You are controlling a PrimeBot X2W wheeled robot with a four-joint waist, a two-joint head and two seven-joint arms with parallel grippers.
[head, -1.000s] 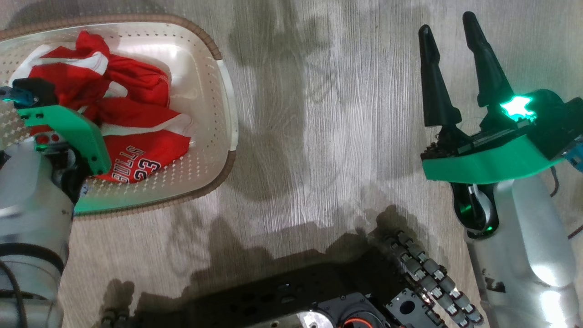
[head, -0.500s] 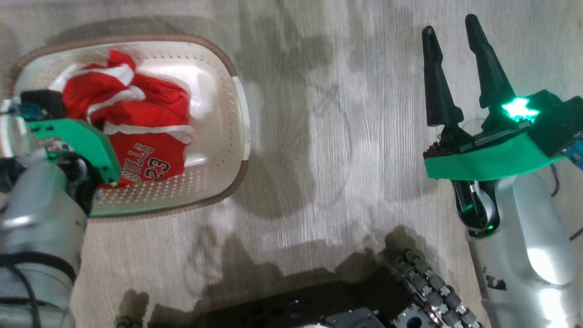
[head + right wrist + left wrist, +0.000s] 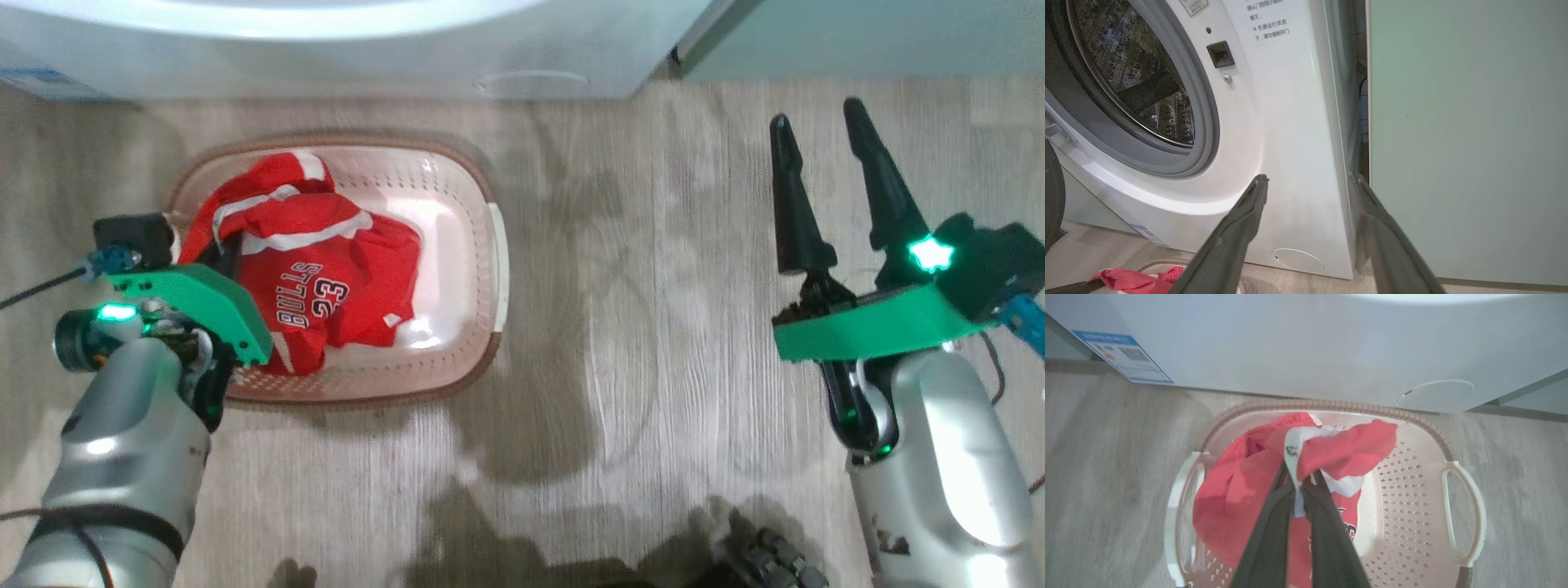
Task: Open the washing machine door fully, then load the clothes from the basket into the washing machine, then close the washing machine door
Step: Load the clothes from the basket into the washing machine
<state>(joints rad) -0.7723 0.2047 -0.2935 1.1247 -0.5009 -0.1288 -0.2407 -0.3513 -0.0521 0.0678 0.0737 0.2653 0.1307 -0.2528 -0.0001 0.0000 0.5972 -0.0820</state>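
Clothes (image 3: 326, 286) in basket (image 3: 465, 212), before washing machine (image 3: 326, 49)

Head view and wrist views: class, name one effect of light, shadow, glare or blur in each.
Head view: dark shadows lie across the floor; a lamp near the right gripper glares white-green. Left wrist view: the left gripper, shut on the red shirt, looks blurred up close. Right wrist view: soft sheen on the washing machine.

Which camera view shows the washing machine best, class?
The right wrist view: the washing machine shows its open mouth, grey gasket and steel drum. The head view catches its bottom edge; the left wrist view, its lower front with blue sticker and filter cap.
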